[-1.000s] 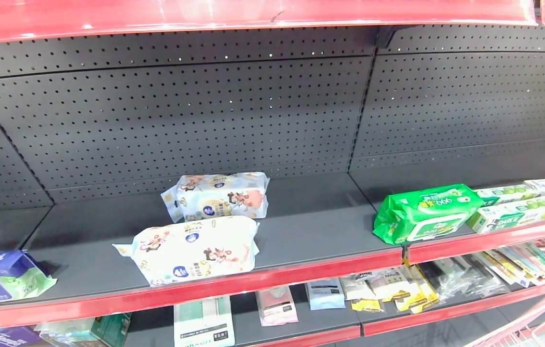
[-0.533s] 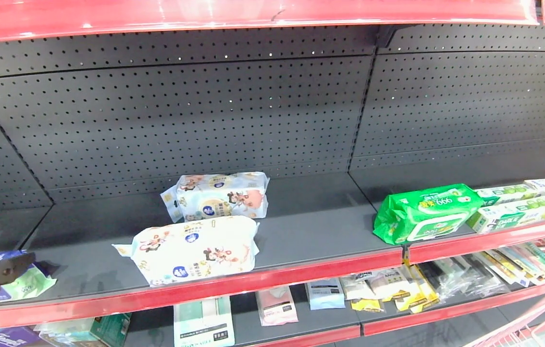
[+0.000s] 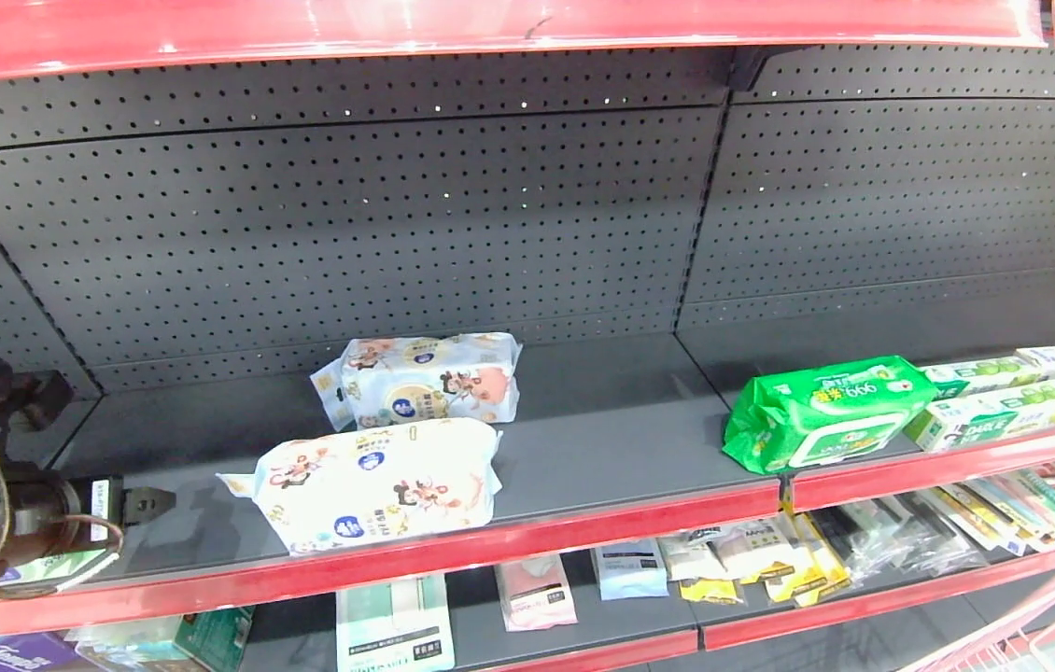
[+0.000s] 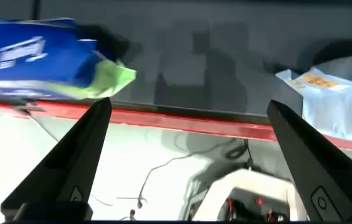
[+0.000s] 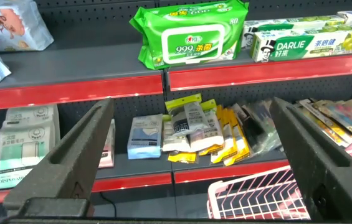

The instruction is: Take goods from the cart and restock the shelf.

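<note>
While the left gripper (image 4: pixel 188 107) has come down to shelf (image 3: pixel 602 448) level, it arrives empty, fingers apart.
Right gripper (image 5: pixel 192 102) also spread, near the pink wire cart (image 5: pixel 256 193); restocking likely awaits a pick. Soft glossy film packs (image 3: pixel 376 481) lie flat on matte grey steel.

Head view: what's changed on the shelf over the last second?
The left gripper has come down at the left end of the shelf, in front of the blue tissue pack, open and empty. Nothing was taken or let go. The front white pack, the back white pack and the green wipes stayed put.
</note>
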You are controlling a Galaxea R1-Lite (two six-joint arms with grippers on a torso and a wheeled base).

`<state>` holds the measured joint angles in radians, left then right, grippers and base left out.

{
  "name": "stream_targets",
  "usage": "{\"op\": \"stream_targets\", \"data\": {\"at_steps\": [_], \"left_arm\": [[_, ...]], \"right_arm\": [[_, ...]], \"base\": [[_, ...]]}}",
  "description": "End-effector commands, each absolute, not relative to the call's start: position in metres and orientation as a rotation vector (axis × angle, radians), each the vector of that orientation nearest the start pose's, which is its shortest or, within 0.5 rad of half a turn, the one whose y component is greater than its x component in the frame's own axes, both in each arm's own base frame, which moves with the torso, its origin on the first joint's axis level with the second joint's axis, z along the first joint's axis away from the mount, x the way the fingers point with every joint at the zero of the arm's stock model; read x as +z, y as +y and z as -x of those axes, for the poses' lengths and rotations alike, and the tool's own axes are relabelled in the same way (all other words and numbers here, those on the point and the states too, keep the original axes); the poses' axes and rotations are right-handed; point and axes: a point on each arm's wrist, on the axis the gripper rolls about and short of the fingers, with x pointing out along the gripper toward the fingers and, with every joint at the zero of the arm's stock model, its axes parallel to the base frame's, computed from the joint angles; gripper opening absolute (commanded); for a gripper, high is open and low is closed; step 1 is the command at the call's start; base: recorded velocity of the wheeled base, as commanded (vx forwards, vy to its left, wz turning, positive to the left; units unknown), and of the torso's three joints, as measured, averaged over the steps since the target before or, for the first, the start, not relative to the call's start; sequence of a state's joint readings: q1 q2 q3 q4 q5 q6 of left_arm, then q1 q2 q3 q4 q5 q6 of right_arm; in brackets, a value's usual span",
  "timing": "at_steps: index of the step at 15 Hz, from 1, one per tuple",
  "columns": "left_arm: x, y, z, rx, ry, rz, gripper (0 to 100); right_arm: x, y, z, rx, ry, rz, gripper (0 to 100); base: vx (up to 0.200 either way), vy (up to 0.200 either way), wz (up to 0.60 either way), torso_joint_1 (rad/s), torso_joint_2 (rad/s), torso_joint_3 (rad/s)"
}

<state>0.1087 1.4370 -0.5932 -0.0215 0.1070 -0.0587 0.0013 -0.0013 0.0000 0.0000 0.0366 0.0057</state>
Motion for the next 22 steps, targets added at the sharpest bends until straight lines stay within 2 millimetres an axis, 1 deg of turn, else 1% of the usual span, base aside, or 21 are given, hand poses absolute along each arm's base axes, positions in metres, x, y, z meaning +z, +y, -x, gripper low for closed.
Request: {"op": "stream_targets", "data": {"at_steps": [1,3,6,8,9,11,15,22], "left_arm": [[0.13,0.019,-0.209,0.175,0.878,0.057,100],[0.121,0.013,-0.22,0.14,0.914,0.049,100],[0.116,0.004,-0.229,0.1,0.938,0.029,100],[0.114,0.001,-0.236,0.087,0.927,0.025,100],[0.112,-0.003,-0.241,0.069,0.909,0.017,100],[0.111,-0.007,-0.246,0.052,0.903,0.01,100],[0.112,-0.012,-0.251,0.034,0.897,0.003,100],[0.113,-0.02,-0.252,0.006,0.889,-0.011,100]], "right_arm": [[0.075,0.001,0.023,0.038,0.0,-0.006,100],[0.075,0.001,0.023,0.038,0.0,-0.006,100],[0.075,0.001,0.023,0.038,0.0,-0.006,100],[0.075,0.001,0.023,0.038,0.0,-0.006,100],[0.075,0.001,0.023,0.038,0.0,-0.006,100],[0.075,0.001,0.023,0.038,0.0,-0.006,100],[0.075,0.001,0.023,0.038,0.0,-0.006,100],[0.075,0.001,0.023,0.038,0.0,-0.006,100]], "base": [[0.0,0.0,0.0,0.0,0.0,0.0],[0.0,0.0,0.0,0.0,0.0,0.0],[0.0,0.0,0.0,0.0,0.0,0.0],[0.0,0.0,0.0,0.0,0.0,0.0],[0.0,0.0,0.0,0.0,0.0,0.0],[0.0,0.0,0.0,0.0,0.0,0.0],[0.0,0.0,0.0,0.0,0.0,0.0],[0.0,0.0,0.0,0.0,0.0,0.0]]}}
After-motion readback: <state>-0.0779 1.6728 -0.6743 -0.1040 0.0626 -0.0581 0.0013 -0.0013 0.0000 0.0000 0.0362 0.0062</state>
